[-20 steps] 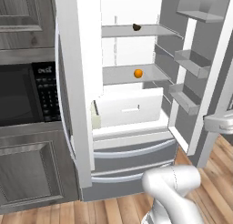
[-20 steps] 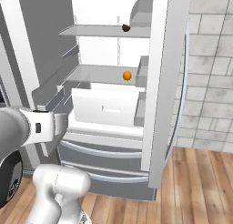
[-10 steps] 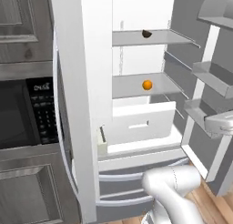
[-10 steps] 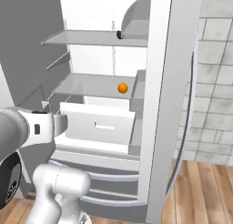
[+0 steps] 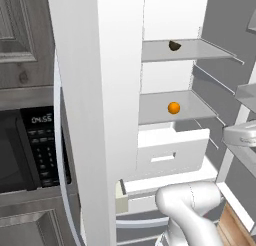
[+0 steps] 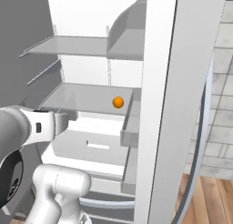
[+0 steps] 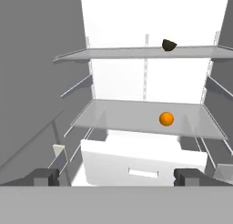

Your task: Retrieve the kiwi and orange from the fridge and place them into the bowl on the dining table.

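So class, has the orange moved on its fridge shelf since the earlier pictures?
No. The orange sits on the same lower shelf, right of middle and below the kiwi. It looks bigger because the base drove closer to the fridge.

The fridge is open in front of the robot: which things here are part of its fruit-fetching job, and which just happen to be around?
Part of the job:
- fridge, standing open
- orange on the middle shelf
- kiwi on the shelf above
- tool, open, holding nothing

Just around:
- microwave left of the fridge
- white drawer under the orange's shelf
- tiled wall
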Motion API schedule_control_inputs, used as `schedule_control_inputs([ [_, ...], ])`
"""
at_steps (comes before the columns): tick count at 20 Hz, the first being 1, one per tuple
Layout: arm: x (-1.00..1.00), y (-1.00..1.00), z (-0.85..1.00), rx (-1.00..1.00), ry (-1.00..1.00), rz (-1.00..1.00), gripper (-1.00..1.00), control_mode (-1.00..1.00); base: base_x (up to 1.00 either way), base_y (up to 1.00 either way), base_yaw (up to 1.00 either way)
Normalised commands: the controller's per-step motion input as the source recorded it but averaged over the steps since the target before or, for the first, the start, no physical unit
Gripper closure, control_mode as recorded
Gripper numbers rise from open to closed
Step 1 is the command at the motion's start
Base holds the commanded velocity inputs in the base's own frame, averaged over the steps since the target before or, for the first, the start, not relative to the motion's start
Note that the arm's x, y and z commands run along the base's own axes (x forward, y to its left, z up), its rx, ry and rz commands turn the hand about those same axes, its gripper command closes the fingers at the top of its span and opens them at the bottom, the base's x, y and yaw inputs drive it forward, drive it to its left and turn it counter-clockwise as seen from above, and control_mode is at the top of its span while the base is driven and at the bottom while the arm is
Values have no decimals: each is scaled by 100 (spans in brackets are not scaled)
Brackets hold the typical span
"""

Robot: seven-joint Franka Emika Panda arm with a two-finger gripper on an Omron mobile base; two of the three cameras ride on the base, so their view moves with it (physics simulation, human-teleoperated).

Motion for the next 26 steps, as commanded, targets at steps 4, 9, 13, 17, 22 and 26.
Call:
schedule_control_inputs([
  [4,25,0,-1,0,2,0,-100,-100,75,0,0],
  [9,94,0,0,2,4,0,-100,-100,0,0,0],
  [13,72,0,0,1,2,0,-100,-100,0,0,0],
  [17,65,2,0,0,0,0,-100,-100,0,0,0],
  [22,31,0,17,0,0,0,-100,-100,0,0,0],
  [26,24,0,40,0,0,0,-100,-100,0,0,0],
])
